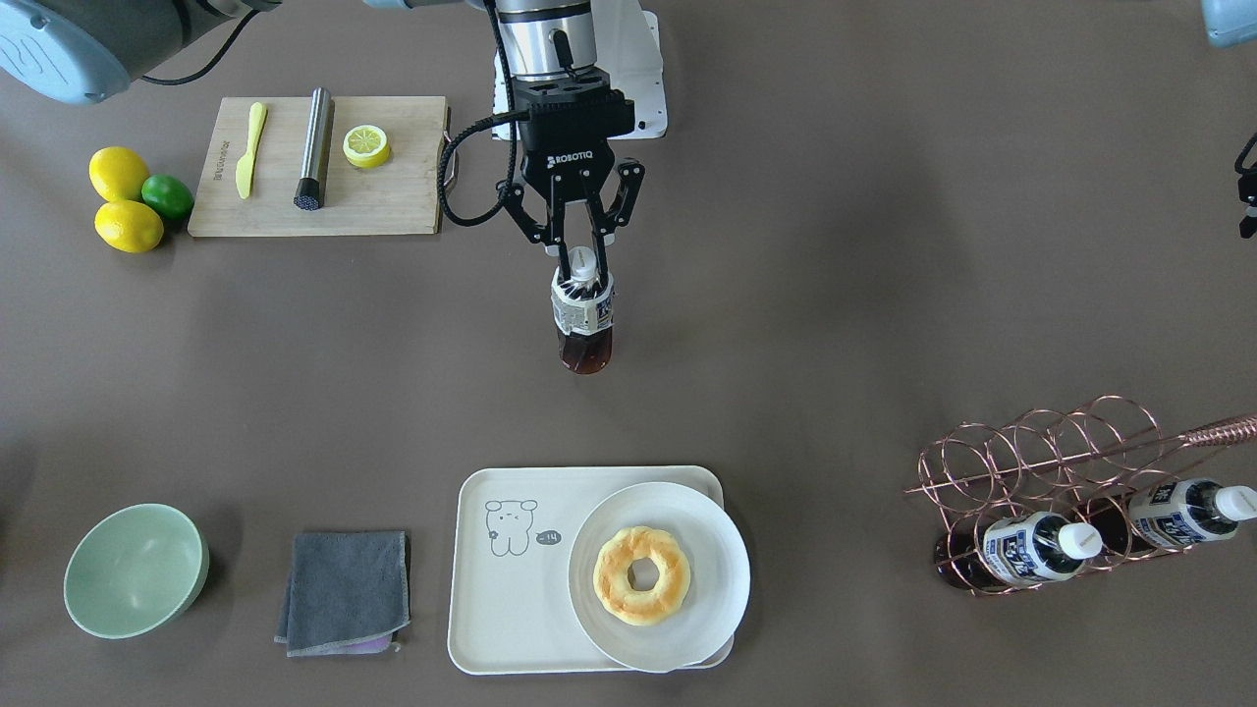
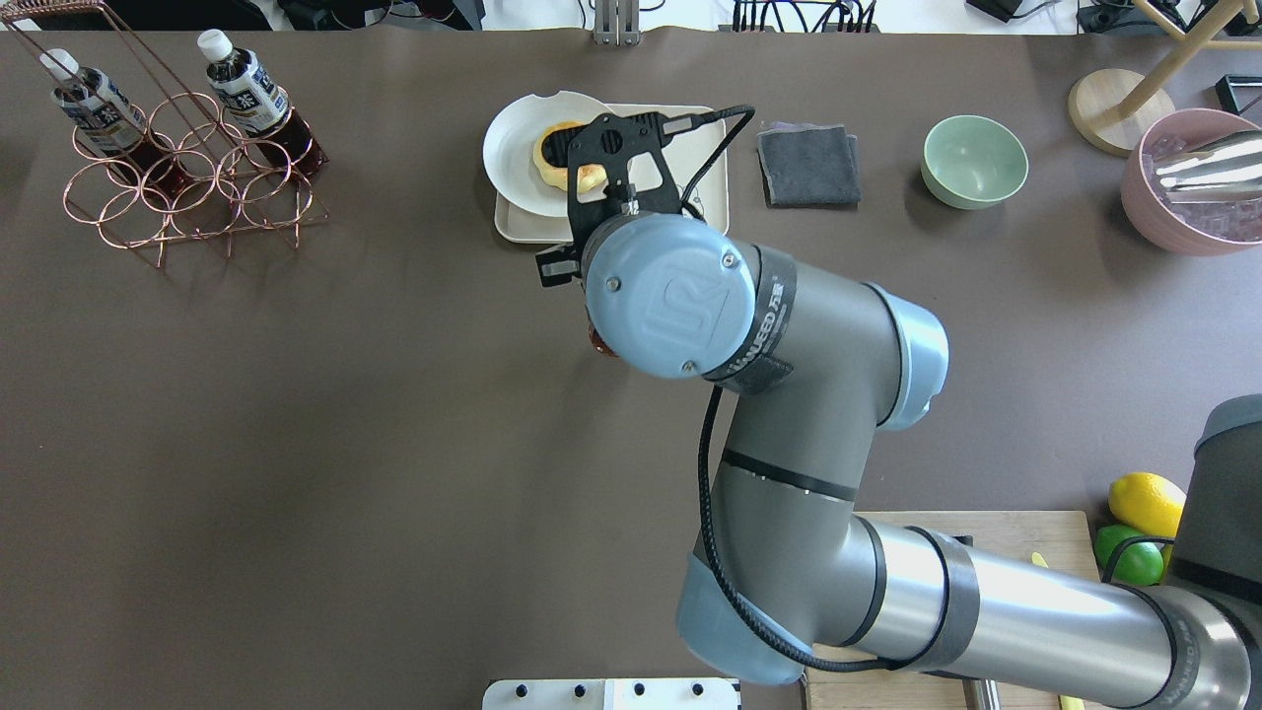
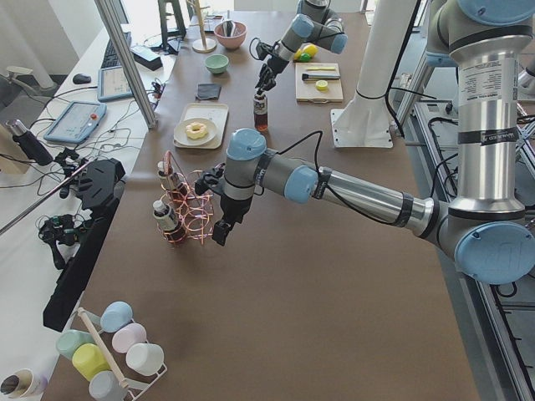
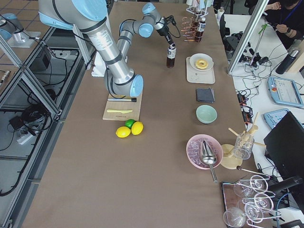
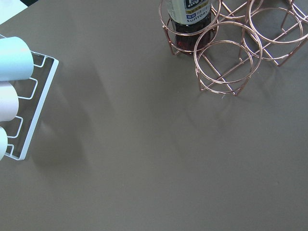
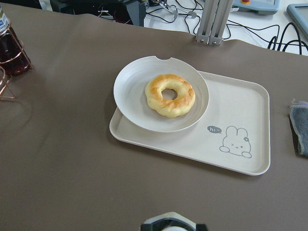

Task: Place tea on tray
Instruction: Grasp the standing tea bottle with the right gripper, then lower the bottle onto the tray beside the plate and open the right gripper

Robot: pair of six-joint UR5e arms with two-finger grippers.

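Observation:
My right gripper (image 1: 583, 263) points down over the middle of the table and is shut on the white cap of the tea (image 1: 584, 319), a small upright bottle of dark brown liquid. Whether its base touches the table I cannot tell. The cream tray (image 1: 491, 609) lies apart from it, nearer the table's far side, and its cap (image 6: 168, 224) shows at the bottom of the right wrist view. My left gripper (image 3: 221, 227) hangs beside the copper wire rack (image 3: 191, 219); it is open.
A white plate (image 1: 687, 525) with a ring-shaped pastry (image 1: 641, 574) covers half the tray. Two more bottles (image 1: 1041, 550) (image 1: 1178, 511) lean in the copper rack (image 1: 1031, 442). There are also a grey cloth (image 1: 346, 589), green bowl (image 1: 133, 581), cutting board (image 1: 393, 196), and lemons (image 1: 118, 172).

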